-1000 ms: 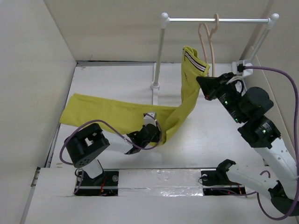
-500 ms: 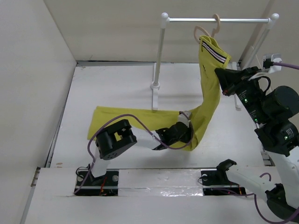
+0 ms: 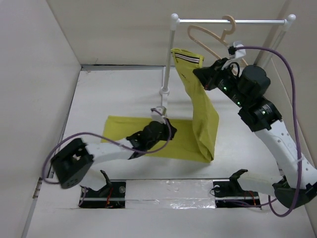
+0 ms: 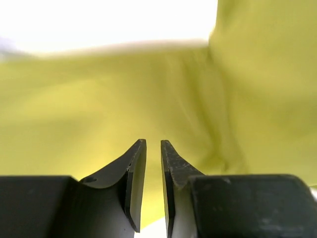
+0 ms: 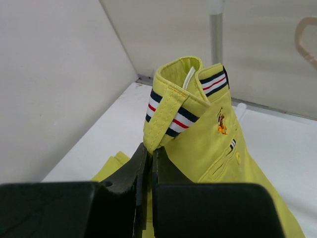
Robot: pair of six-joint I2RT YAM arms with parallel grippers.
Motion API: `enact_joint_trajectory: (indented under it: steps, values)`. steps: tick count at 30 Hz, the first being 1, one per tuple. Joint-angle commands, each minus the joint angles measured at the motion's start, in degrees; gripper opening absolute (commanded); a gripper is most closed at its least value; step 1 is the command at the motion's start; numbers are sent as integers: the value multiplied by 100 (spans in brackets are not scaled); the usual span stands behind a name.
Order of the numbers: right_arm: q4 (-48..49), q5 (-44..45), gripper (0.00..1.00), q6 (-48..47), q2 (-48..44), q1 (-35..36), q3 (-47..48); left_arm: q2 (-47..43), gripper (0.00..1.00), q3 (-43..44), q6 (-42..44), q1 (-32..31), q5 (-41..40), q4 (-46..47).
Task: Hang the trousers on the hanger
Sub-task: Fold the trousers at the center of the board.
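Observation:
The yellow-green trousers [image 3: 200, 109] hang by their striped waistband [image 5: 173, 114] from my right gripper [image 3: 198, 74], which is shut on the waistband's edge [image 5: 149, 148]. The cloth drops to the table, folds, and the legs lie flat toward the left. The pale wooden hanger [image 3: 208, 42] hangs tilted on the rail, just above and right of the waistband, and its edge [image 5: 304, 42] shows in the right wrist view. My left gripper [image 3: 163, 130] hovers low over the flat legs [image 4: 99, 99]. Its jaws [image 4: 153, 141] stand slightly apart with nothing between them.
The white rail stand [image 3: 168, 59] has its left post and foot right behind the trousers, and its top bar [image 3: 247, 21] carries the hanger. Side walls close in the table on the left and right. A purple cable [image 3: 282, 64] loops above my right arm.
My right gripper carried the waistband left, from the hanger's right side to its left. The hanger swung and tilted. My left gripper rose and its jaws parted off the cloth.

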Motion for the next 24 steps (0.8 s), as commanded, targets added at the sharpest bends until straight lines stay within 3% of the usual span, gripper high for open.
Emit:
enact_joint_trajectory:
  steps: [1,8,13,18,19,20,21,23,24]
  values:
    - [1310,-188,0,128,216,280,138,-1523,16,-592,-75,413,-696,-414]
    - [1575,163,0,40,1164,1149,577,-4940,17,-989,-181,1169,-1435,-2390]
    - [1856,383,0,-66,2037,1959,938,-6131,17,-313,-119,1293,-2032,-3420]
    - [2234,410,0,13,3853,2732,1359,-7045,17,-32,-260,1293,-2418,-3913]
    - [2190,357,2,22,4570,2942,1552,-7142,18,4,-260,1293,-2498,-3975]
    - [2137,261,25,-21,4925,3040,1762,-7291,18,30,-260,1293,-2577,-4106]
    - [1832,269,42,-161,5277,3137,2295,-7327,19,92,-277,1293,-2726,-4168]
    - [1488,69,60,-162,5990,3269,2730,-7432,20,136,-348,1293,-2806,-4352]
    - [1574,-177,61,-40,5992,3269,2644,-7485,20,136,-452,1293,-2859,-4423]
